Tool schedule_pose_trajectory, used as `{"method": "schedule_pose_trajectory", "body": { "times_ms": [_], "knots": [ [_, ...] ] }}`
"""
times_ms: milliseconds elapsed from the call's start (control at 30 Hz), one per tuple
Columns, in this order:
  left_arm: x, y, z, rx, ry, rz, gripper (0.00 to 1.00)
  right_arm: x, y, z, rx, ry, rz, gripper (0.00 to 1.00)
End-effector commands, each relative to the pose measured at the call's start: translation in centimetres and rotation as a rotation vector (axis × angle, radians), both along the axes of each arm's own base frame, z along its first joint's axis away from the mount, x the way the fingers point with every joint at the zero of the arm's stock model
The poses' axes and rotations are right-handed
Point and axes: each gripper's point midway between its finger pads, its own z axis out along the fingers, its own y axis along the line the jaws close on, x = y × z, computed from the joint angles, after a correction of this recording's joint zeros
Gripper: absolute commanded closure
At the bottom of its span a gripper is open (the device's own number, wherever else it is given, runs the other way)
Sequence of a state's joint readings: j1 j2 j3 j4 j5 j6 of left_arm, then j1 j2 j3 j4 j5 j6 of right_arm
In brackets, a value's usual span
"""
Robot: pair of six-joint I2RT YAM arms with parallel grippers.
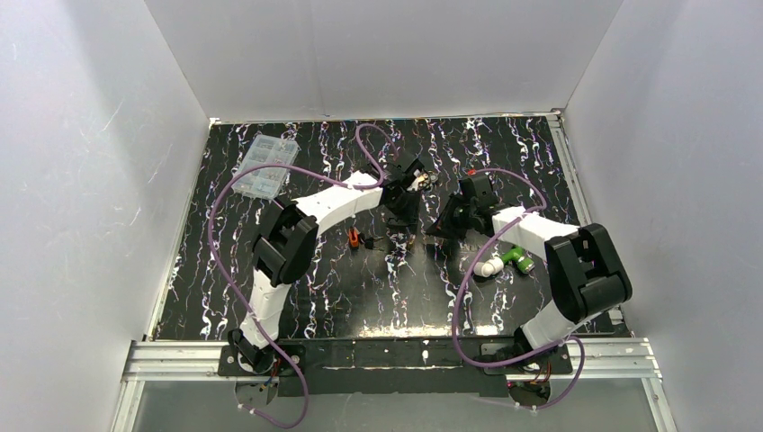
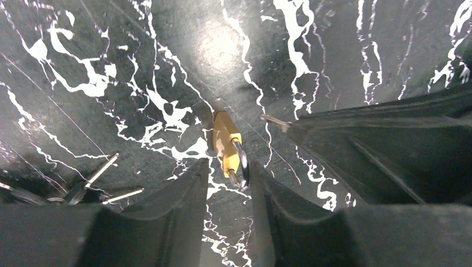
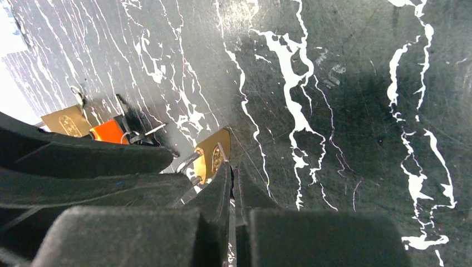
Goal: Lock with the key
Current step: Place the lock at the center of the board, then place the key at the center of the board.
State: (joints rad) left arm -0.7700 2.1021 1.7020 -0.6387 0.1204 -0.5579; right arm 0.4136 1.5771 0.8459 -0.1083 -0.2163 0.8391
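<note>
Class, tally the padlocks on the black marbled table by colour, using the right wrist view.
Brass metal padlocks: 2
Orange padlock: 1
Total: 3

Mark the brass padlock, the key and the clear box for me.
brass padlock (image 2: 225,142), left wrist view, middle of its body.
key (image 2: 273,120), left wrist view, its exposed tip.
clear box (image 1: 264,167), top external view, centre of its lid.
</note>
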Motion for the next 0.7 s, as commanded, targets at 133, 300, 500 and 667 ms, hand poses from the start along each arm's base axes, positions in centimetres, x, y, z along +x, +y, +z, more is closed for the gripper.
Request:
{"method": "schedule_pose_trajectory", "body": {
  "times_ms": [133, 300, 500, 667],
  "knots": [
    [0.5, 0.2, 6.6, -0.055, -0.095, -0.017, 0.5, 0.2, 1.4, -0.2, 0.033, -0.004, 0.025, 0.95],
    [0.6, 2.2, 9.6, -0.071, -0.132, -0.01, 0.39, -0.1, 2.1, -0.4, 0.052, 0.008, 0.037, 0.82],
    [0.0, 5.7, 11.3, -0.05, -0.126, -0.017, 0.28, -0.7, 2.3, -0.6, 0.058, 0.038, 0.041, 0.64],
    [-0.6, 8.8, 12.8, -0.048, -0.149, -0.008, 0.2, -0.9, 1.6, 0.9, 0.035, 0.0, 0.037, 0.46]
  ]
}}
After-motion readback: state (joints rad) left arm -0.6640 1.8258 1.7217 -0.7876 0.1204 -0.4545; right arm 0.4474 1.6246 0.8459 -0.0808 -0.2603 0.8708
